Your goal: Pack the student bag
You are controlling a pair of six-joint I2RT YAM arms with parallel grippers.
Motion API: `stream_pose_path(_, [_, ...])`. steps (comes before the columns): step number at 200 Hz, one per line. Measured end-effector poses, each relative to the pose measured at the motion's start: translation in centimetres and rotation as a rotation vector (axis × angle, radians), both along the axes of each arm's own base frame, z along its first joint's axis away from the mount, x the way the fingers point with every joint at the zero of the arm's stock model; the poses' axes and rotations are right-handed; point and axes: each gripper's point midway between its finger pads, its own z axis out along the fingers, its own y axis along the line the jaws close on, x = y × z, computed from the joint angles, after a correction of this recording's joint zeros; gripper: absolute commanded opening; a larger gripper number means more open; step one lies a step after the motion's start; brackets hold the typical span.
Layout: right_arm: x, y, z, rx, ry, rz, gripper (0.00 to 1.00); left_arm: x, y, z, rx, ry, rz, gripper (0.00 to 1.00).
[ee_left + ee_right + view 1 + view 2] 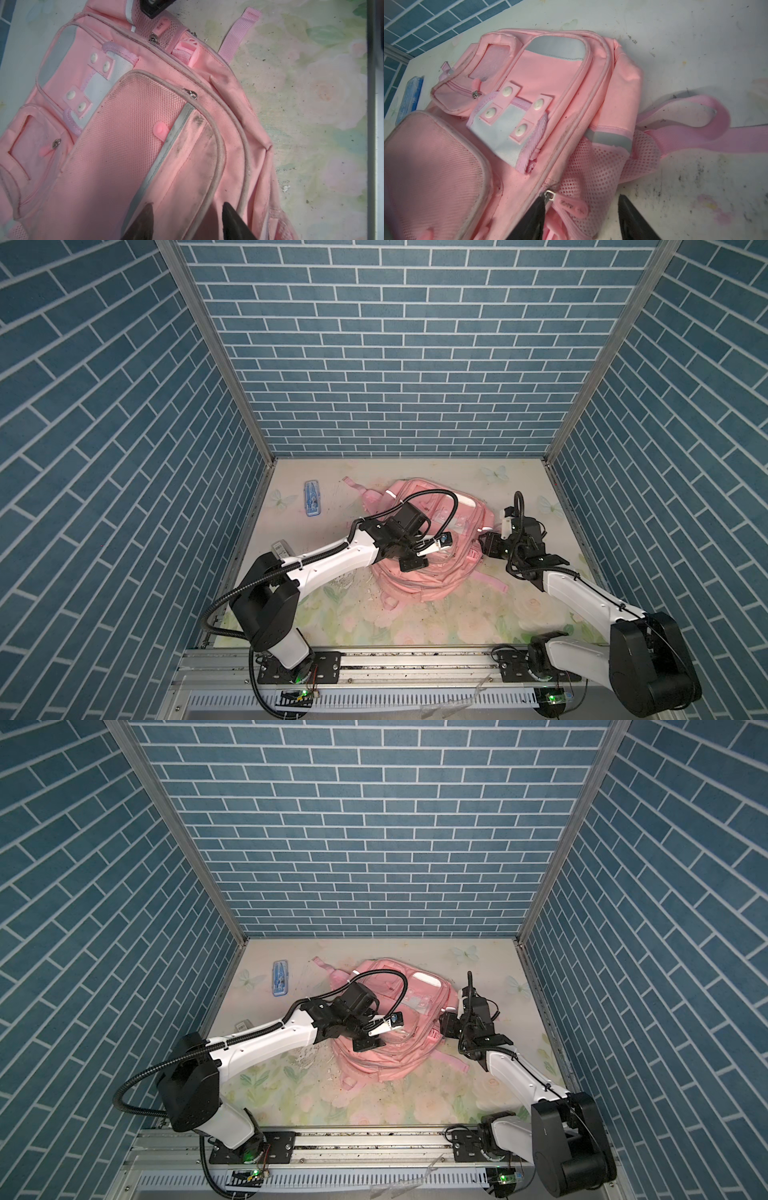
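Pink student bag (pixel 436 585), zipper pull (pixel 574 206) between parted fingers (pixel 529 220) of right gripper (pixel 581 197)

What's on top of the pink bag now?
Nothing loose shows on the student bag; only the two grippers hang above it. The left arm covers part of it in both top views.

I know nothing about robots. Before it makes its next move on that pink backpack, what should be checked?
1. Left tool open: ok, jaws apart above the student bag's front pocket.
2. Right tool open: ok, jaws apart with the zipper pull between them.
3. Zipper pull gripped: not ok, nothing clamped yet.
4. Bag opened for packing: not ok, no zip visibly open.
5. Blue pencil case packed: not ok, it lies on the table, apart from the bag.
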Motion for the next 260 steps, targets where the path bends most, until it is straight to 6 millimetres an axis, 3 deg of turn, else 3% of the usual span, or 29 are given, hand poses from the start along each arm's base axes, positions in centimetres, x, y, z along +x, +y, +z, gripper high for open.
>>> stream_pose_path(44, [-0.6,1.5,2.0,0.009,-0.115,0.134,0.54,1.0,-0.4,-1.7,0.038,-0.031,0.028,0.42])
stream_pose_path(60, [-0.9,1.7,3.3,-0.001,-0.204,0.18,0.52,0.8,-0.5,-2.0,0.035,-0.046,0.028,0.27])
stream_pose_path(82, [-1.5,2.2,4.4,-0.028,-0.307,0.259,0.48,0.6,-0.6,-2.2,0.021,-0.065,0.027,0.0])
stream_pose_path(120, [-2.4,4.4,5.6,-0.051,-0.435,0.458,0.44,0.7,-0.5,-0.3,-0.044,-0.138,0.016,0.0])
stream_pose_path(149, [-3.3,6.7,5.7,-0.026,-0.505,0.643,0.42,0.0,0.7,1.5,-0.1,-0.221,-0.021,0.0])
stream_pose_path(193, [-5.0,9.1,5.1,0.037,-0.527,0.832,0.42,-1.4,3.2,1.4,-0.149,-0.263,-0.078,0.0])
stream_pose_path(233, [-7.5,12.1,5.0,0.037,-0.587,0.988,0.42,-1.1,3.6,2.1,-0.203,-0.246,-0.09,0.0])
stream_pose_path(260, [-7.6,13.0,4.2,0.014,-0.595,1.014,0.42,-1.1,3.8,2.0,-0.209,-0.235,-0.096,0.0])
